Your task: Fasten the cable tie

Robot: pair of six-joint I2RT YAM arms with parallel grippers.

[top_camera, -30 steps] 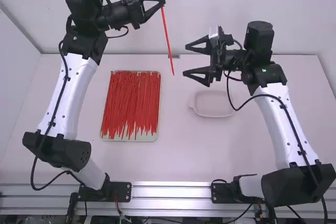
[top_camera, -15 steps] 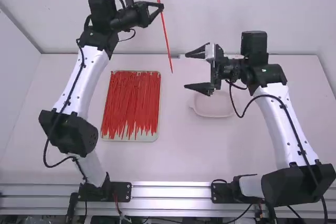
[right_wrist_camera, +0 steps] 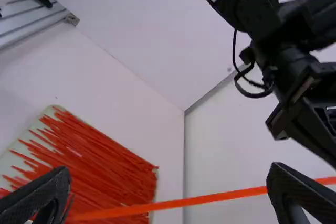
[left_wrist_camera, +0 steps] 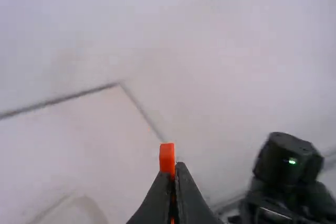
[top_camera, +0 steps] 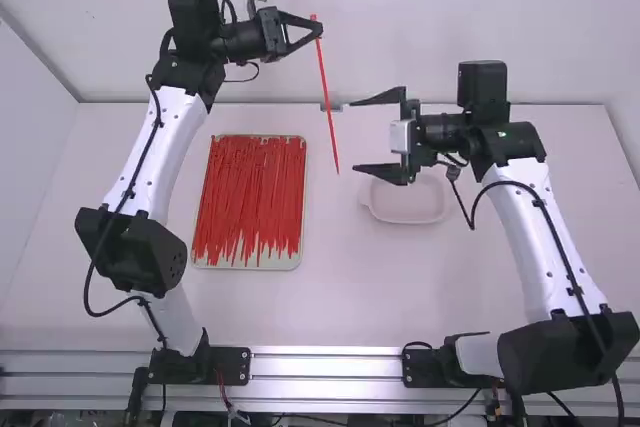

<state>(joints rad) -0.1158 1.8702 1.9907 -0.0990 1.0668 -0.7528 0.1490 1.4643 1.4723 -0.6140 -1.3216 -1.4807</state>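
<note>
Step in hand, in our judgement: presenting one tie for a two-arm grasp. The left end effector (top_camera: 314,31) is clenched on the head end of a red cable tie (top_camera: 326,97), which hangs tail-down above the table (top_camera: 450,277). The right end effector (top_camera: 378,135) is released, its fingers spread wide just beside the tail. Next, we expect it must close on the tail so that the tail can be fed through the head.

High camera looked down and toward 12 o'clock from far back, left wrist camera faced 3 o'clock, right wrist camera faced 9 o'clock, shared tie tray (top_camera: 250,202) with high view
</note>
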